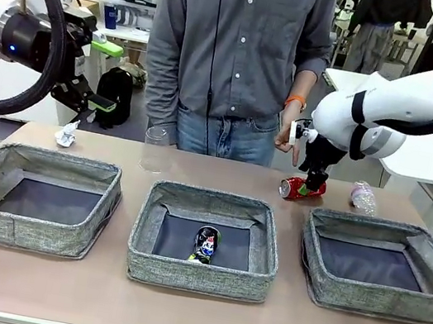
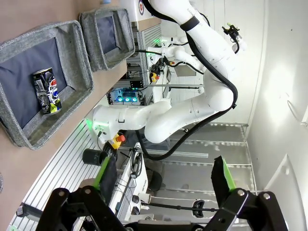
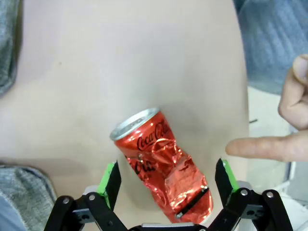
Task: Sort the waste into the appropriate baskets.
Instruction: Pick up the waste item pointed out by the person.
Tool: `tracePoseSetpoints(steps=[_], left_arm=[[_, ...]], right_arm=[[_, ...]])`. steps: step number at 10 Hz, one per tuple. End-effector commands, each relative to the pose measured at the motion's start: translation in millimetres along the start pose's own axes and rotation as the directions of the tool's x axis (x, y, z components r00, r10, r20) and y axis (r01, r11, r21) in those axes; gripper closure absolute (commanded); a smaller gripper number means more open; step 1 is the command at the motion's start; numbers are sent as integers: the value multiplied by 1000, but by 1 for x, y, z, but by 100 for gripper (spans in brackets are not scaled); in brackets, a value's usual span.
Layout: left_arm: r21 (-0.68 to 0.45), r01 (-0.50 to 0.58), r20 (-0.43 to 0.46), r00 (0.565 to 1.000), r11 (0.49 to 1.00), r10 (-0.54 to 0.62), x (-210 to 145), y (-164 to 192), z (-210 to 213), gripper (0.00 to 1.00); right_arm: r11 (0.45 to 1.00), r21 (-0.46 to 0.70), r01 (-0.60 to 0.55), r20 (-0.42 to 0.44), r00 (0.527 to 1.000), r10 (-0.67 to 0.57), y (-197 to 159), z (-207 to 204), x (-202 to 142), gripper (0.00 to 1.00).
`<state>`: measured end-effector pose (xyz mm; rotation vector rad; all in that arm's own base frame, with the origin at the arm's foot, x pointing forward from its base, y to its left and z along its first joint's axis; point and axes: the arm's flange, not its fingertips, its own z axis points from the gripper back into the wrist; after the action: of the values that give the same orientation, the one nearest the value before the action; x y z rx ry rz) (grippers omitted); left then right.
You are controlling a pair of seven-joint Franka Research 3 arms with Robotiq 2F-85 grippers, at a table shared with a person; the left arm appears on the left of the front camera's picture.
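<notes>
A crushed red drink can [image 3: 161, 163] lies on its side on the table, between the spread fingers of my open right gripper [image 3: 168, 180]. In the front view that gripper [image 1: 312, 179] reaches down onto the red can [image 1: 291, 190] behind the right basket [image 1: 380, 302]. A dark blue can [image 1: 205, 244] lies in the middle basket [image 1: 198, 277], and the left basket [image 1: 19, 232] holds nothing. A clear cup [image 1: 154, 148], a paper wad [image 1: 66, 134] and a small clear bottle [image 1: 364, 196] sit along the far edge. My left gripper [image 1: 104, 75] hangs open, high at the left, holding nothing.
A person stands at the far side, one hand [image 1: 289, 133] just left of my right gripper, a finger [image 3: 269, 147] pointing toward the can. The left wrist view looks sideways past the open left gripper [image 2: 163, 175] at the blue can [image 2: 47, 90] in its basket [image 2: 77, 53].
</notes>
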<state>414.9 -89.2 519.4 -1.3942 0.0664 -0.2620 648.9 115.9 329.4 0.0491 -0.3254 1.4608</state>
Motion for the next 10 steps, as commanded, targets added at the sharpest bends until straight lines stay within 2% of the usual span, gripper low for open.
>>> tracePoseSetpoints(steps=[1,10], left_arm=[[9,13,-5,1000,1000,-13,-1,-2,1,0],[9,13,-5,1000,1000,-13,-1,-2,1,0]], right_arm=[[998,35,-46,-25,999,47,-10,-4,-6,0],[998,66,-11,-38,999,14,-8,-26,-15,0]])
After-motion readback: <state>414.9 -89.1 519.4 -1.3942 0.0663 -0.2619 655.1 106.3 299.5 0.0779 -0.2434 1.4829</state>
